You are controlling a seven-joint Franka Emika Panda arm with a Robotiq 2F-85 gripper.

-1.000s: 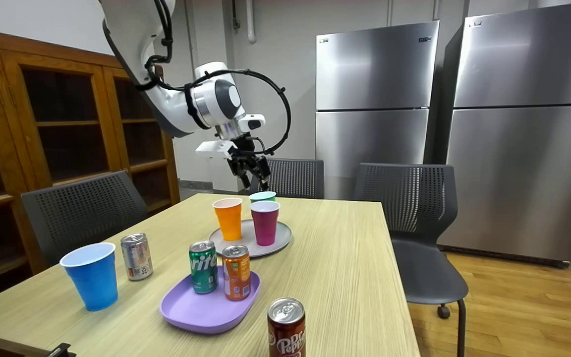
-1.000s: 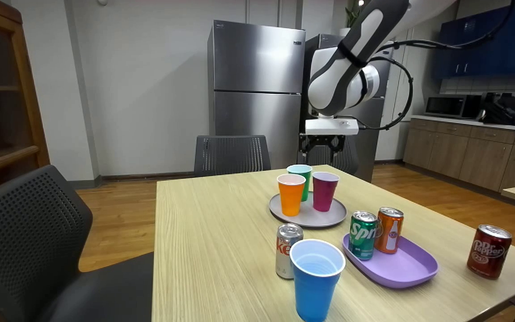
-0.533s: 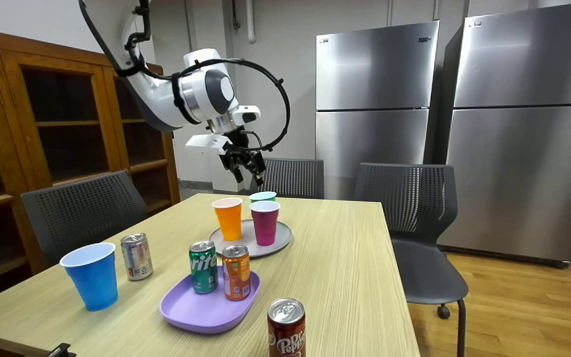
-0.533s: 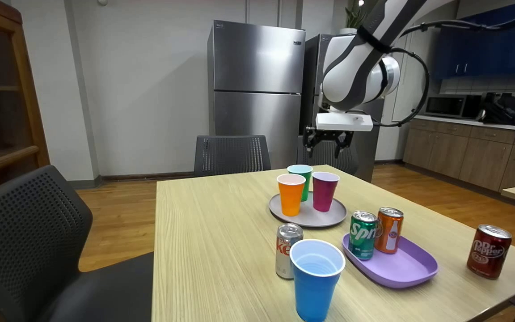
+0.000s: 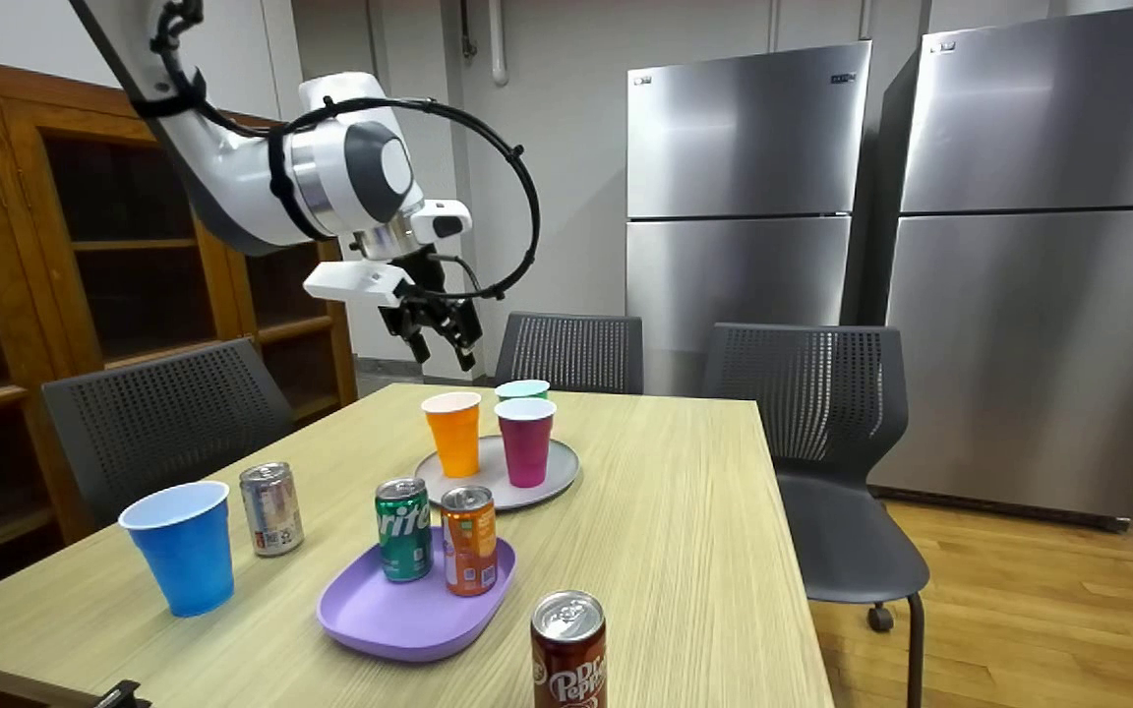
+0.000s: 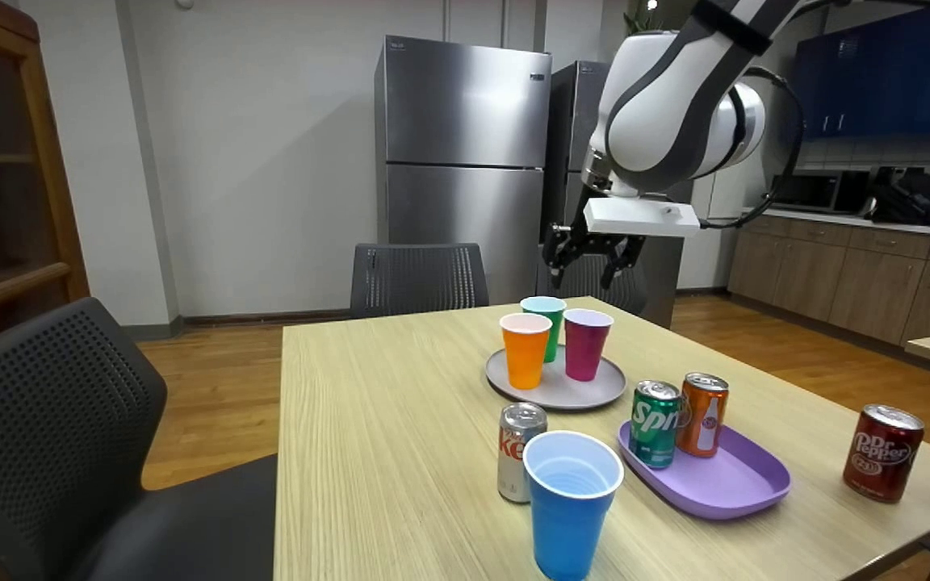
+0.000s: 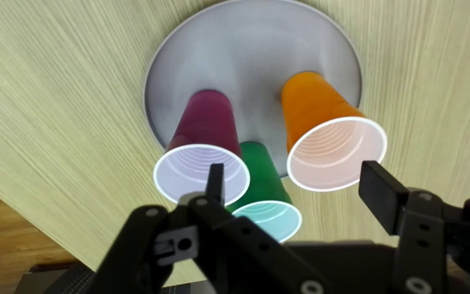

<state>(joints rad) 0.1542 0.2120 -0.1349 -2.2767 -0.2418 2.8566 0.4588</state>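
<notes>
orange cup, purple cup and green cup are, we find, already set upright on the grey plate; the blue cup stands off it on the table, near a silver can. we observe the tool near these cups, above rim height, fingers well apart, holding nothing and touching none.

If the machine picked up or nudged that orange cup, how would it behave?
The orange cup would probably be light, since it looks empty inside in the wrist view. Its thin-looking wall might give a little if squeezed. A nudge near the top could well tip it, as it is tall and narrower at the base than at the mouth.
</notes>
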